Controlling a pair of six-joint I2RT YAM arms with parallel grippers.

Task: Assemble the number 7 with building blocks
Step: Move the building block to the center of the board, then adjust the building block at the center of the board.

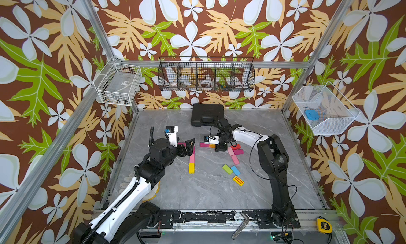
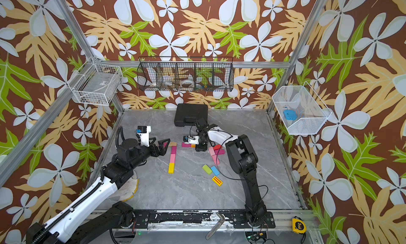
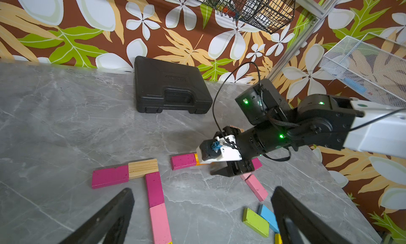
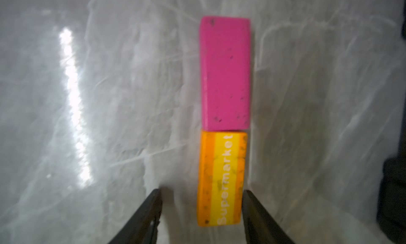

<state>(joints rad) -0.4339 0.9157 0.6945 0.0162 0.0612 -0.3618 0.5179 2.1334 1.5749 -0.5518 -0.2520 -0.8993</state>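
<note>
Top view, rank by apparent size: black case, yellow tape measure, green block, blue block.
1. black case, clearly largest.
2. yellow tape measure.
3. green block and blue block look alike; not ranked.

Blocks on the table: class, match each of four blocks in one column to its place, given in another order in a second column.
Blocks
1. wood block
2. Supermarket block
3. green block
4. striped block

Places
A. beside the blue block
B. nearest the table front edge
C. between the fingers of the open right gripper
D. at the 7's corner, touching two magenta blocks

Pairs: 1-D, 2-C, 3-A, 4-B
</note>
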